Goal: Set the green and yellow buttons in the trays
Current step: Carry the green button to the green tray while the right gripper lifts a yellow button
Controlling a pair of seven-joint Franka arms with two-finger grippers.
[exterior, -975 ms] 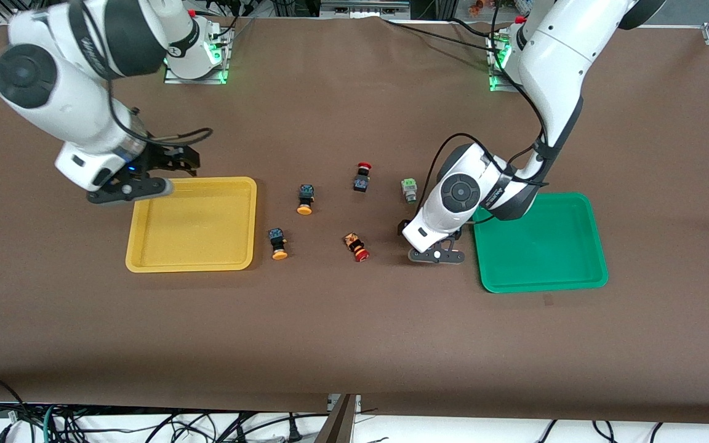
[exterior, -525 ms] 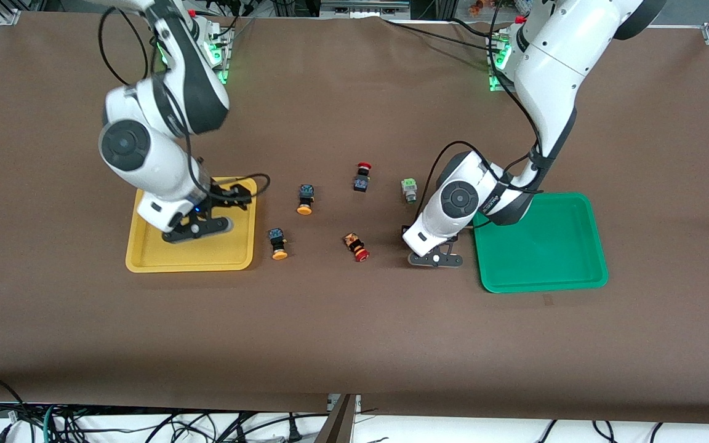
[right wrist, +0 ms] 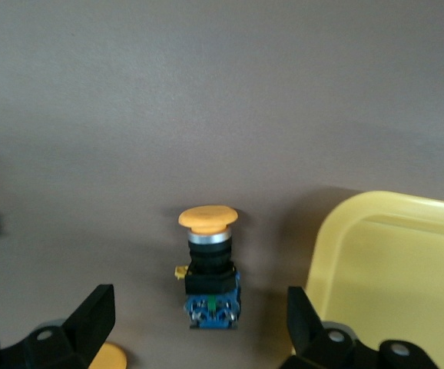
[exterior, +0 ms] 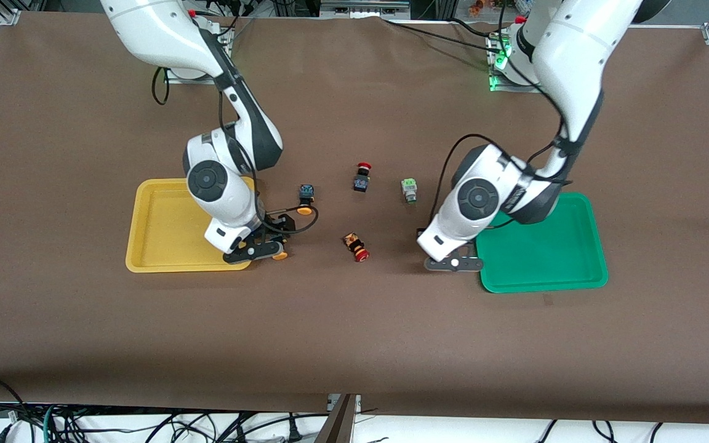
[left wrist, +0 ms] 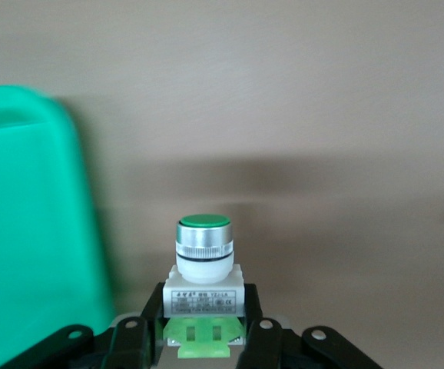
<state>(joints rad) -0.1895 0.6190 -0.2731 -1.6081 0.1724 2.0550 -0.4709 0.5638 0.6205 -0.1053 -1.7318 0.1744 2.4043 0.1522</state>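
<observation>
Well, from the front, the right gripper (exterior: 255, 251) hangs low over the corner of the yellow tray (exterior: 164, 231) that lies toward the table's middle and nearest the camera. An orange cap (exterior: 279, 255) peeks out just beside it, on the table. Another yellow button (exterior: 305, 200) lies farther from the camera, near the tray's rim but apart from it. Two red buttons (exterior: 359, 212) lie about mid-table, one farther from the camera and one nearer. A loose green button (exterior: 409, 189) lies on the cloth toward the left arm's end. The left gripper (exterior: 453, 263) is low, just beside the rim of the green tray (exterior: 551, 252) – over the cloth, not over the tray.

On to the left wrist view. The left gripper (left wrist: 203, 338) is clamped on the held green button (left wrist: 203, 257). Its fingers (left wrist: 149, 330) press the white body from both sides. The round green cap in its silver ring points away from the camera. Bare brown cloth lies under the button, and the green tray (left wrist: 30, 231) shows to one side.

Last, the right wrist view. The right gripper (right wrist: 199, 307) has its fingers (right wrist: 95, 307) spread wide and holds nothing. A yellow button (right wrist: 209, 269) lies on the cloth in line with the gap, orange cap away from the camera and blue base toward it. A rounded corner of the yellow tray (right wrist: 391, 254) sits just beside it – not touching.
</observation>
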